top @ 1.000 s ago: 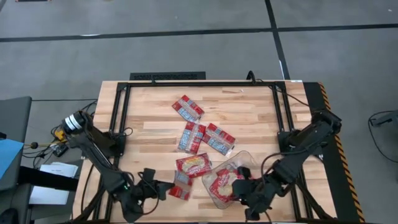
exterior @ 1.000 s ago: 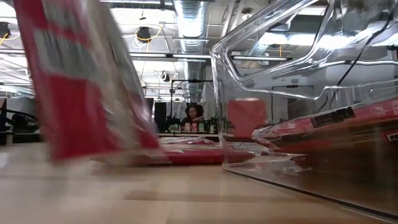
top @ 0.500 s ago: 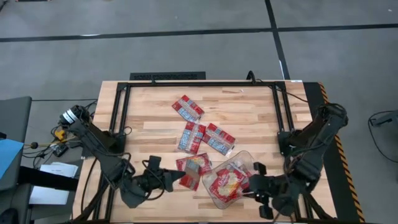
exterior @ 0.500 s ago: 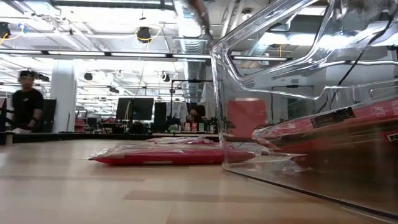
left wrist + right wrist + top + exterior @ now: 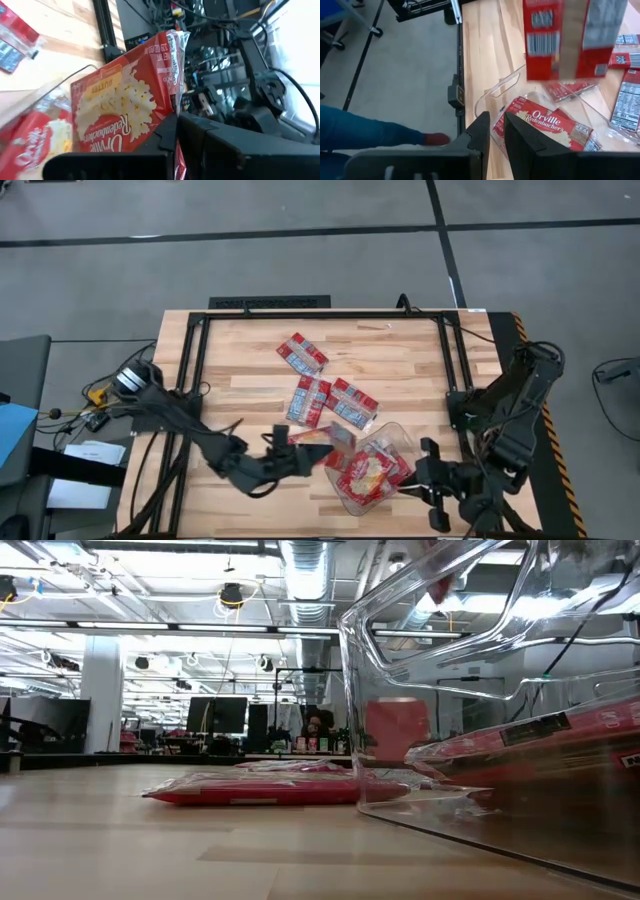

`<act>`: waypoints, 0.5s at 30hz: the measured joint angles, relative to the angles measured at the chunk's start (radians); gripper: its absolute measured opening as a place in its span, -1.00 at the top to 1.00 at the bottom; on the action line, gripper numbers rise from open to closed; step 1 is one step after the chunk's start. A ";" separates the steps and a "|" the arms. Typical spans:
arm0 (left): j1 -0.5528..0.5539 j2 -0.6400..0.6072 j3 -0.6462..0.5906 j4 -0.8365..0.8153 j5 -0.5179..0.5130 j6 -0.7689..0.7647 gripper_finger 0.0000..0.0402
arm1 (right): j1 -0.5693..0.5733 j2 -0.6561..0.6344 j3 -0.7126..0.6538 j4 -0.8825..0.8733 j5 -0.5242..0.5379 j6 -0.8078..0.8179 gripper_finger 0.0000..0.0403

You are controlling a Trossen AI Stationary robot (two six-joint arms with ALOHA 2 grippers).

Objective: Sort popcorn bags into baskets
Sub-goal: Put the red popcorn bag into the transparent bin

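My left gripper (image 5: 300, 452) is shut on a red popcorn bag (image 5: 326, 439) and holds it in the air at the left rim of the clear tub (image 5: 372, 470). The bag's yellow popcorn face shows in the left wrist view (image 5: 125, 100). Its back shows in the right wrist view (image 5: 570, 35). The tub holds popcorn bags (image 5: 540, 125). My right gripper (image 5: 432, 478) is slightly open and empty just right of the tub. Three more bags (image 5: 302, 352), (image 5: 309, 400), (image 5: 353, 403) lie flat on the table farther back. My left gripper pinches the bag by one edge (image 5: 172, 107) between its two fingers (image 5: 165, 140). The fingers come roughly level from the table's left. The bag sticks out beyond the fingertips toward the tub, lifted clear of the table.
In the low view one bag (image 5: 260, 790) lies flat on the wood just left of the tub wall (image 5: 400, 690). A black frame (image 5: 195, 370) runs along the table's sides. A person's leg and shoe (image 5: 370, 132) show on the floor beside the table.
My left gripper has lifted the bag from near the table's near edge and carried it right, toward the tub. My right gripper has drawn back out of the tub toward the table's right edge.
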 joint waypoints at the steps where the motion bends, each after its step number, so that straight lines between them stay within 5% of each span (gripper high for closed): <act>1: 0.009 0.025 0.000 0.047 -0.001 0.002 1.00 | 0.000 0.000 0.000 0.000 0.000 0.004 0.59; 6: 0.051 0.154 0.047 0.185 0.002 -0.010 1.00 | 0.000 0.000 0.000 0.000 -0.001 0.004 0.59; 15: 0.097 0.366 0.215 0.197 0.090 -0.106 1.00 | 0.000 0.000 0.000 0.001 -0.001 0.005 0.59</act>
